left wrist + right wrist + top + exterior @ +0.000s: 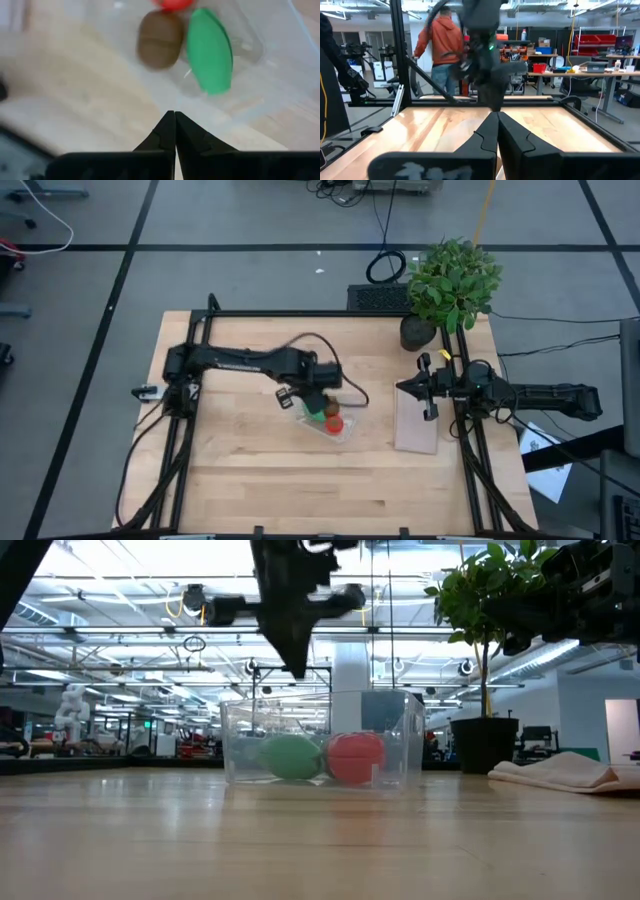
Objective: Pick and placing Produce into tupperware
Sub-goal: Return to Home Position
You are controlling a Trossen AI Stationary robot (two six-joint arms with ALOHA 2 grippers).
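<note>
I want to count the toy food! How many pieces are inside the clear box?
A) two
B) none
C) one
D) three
D: the left wrist view shows the brown kiwi, the red tomato and the green piece all lying inside the clear box.

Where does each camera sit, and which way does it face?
High: above the table, looking straight down on left arm, right arm and the clear container.
Low: at table height, looking level across; left arm above green piece and red ball.
Left wrist: on the left arm, looking past the shut left gripper at the brown ball.
Right wrist: on the right arm, looking past the shut right gripper toward the left arm.
Shared: high, low and left wrist share the container.
</note>
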